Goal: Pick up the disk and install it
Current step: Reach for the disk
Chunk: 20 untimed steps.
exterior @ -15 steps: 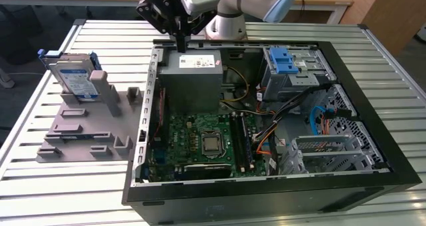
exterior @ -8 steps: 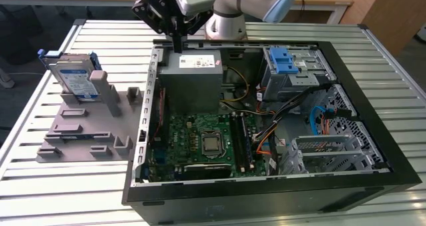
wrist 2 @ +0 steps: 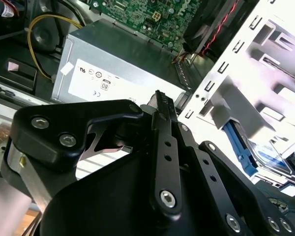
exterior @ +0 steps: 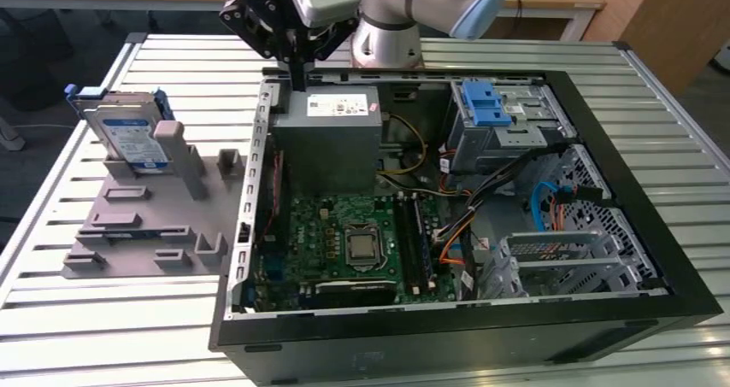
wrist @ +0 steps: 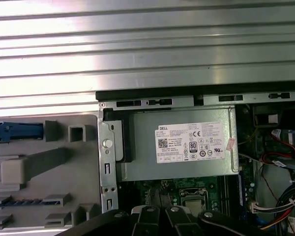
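The disk (exterior: 126, 135) is a silver drive with a blue-and-white label and blue rails. It stands on edge in a grey holder (exterior: 149, 225) at the exterior view's left, outside the computer case. Its blue rail (wrist: 14, 132) shows in the first wrist view, and its rail and label (wrist 2: 265, 157) show in the second. My gripper (exterior: 299, 81) hangs over the case's back wall, above the grey metal box (exterior: 331, 139), well to the disk's right. Its black fingers (wrist 2: 160, 105) are shut together with nothing between them.
The open computer case (exterior: 456, 327) lies on a slatted metal table (exterior: 194, 54), with the motherboard (exterior: 354, 242) exposed. A drive bay with a bright blue latch piece (exterior: 488, 109) sits at the back right. Cables (exterior: 548, 199) run beside it. The grey box carries a white sticker (wrist: 189, 142).
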### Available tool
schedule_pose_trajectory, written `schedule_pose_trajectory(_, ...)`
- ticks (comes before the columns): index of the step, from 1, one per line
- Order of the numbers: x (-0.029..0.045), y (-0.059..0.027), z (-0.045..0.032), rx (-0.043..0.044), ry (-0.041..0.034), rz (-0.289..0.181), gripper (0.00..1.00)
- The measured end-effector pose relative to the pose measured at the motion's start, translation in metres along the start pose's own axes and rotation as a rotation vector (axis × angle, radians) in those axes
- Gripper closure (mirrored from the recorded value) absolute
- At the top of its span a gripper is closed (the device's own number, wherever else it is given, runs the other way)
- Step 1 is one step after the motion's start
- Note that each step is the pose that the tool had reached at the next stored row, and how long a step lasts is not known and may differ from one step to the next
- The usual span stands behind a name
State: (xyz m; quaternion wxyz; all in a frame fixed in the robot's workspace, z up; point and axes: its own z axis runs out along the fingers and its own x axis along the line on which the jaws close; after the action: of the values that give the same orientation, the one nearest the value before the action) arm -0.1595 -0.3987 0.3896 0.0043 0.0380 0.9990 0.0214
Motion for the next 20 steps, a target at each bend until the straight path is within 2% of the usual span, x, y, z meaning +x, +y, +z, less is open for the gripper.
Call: schedule_pose_trajectory(20, 0.0128, -0.001, 0.0011, 0.0004, 0.0056, 0.0, 0.89)
